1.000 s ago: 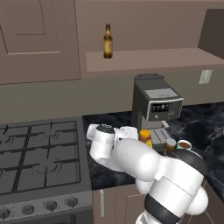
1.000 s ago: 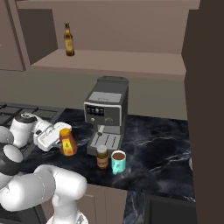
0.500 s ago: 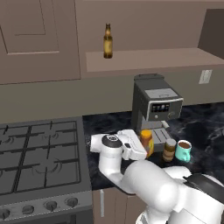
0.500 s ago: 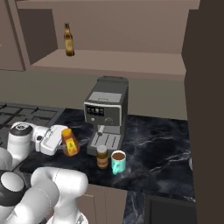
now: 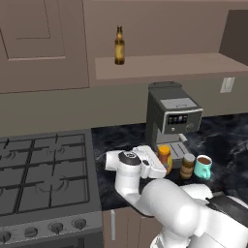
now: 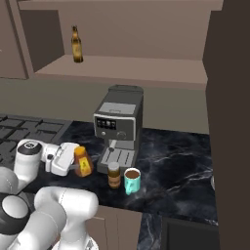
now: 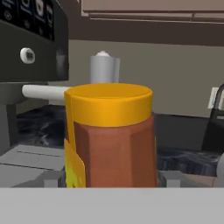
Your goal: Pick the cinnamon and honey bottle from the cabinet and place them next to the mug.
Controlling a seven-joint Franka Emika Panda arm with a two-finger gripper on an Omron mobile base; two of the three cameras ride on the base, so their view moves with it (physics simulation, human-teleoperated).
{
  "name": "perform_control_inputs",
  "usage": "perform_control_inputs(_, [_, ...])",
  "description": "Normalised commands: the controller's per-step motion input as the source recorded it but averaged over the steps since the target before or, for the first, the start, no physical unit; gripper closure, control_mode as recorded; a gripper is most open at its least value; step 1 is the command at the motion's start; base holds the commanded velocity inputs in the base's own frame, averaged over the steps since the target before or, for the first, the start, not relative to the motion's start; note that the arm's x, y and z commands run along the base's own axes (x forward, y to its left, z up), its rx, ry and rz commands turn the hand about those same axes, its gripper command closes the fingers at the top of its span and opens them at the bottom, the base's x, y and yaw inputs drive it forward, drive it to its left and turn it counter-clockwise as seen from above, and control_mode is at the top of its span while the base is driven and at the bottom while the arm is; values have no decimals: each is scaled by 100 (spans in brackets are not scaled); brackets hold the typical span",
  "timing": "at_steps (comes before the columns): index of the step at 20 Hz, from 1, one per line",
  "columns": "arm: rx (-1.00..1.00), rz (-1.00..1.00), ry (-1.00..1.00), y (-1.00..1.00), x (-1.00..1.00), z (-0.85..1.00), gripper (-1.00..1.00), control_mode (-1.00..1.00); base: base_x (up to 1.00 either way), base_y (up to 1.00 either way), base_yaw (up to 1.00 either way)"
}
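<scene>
Gripping honey bottle (image 6: 83, 163) between half-spread fingers (image 7: 50, 179), slightly tilted just above counter (image 6: 180, 161), left of cinnamon (image 6: 114, 175), mug (image 6: 132, 180).

honey bottle (image 7: 111, 140): amber body, orange cap, yellow label at its left edge, slightly tilted, close to the camera | coffee machine (image 7: 30, 41): dark, at left, with 1 round knob | marble counter (image 7: 39, 124): dark, behind the bottle | grey cylinder (image 7: 104, 68): behind the cap
</scene>
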Motion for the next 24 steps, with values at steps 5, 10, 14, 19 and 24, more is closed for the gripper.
perform_control_inputs(5, [0, -9, 5, 0, 6, -56, 100, -100, 0, 0, 0])
perform_control_inputs(10, [0, -5, 0, 1, 10, -32, 100, -100, 0, 0, 0])
perform_control_inputs(14, [0, 0, 0, 5, 16, 0, 100, -100, 0, 0, 0])
perform_control_inputs(19, [0, 0, -2, 0, 4, 0, 100, -100, 0, 0, 0])
perform_control_inputs(24, [0, 0, 0, 0, 0, 0, 100, -100, 0, 0, 0])
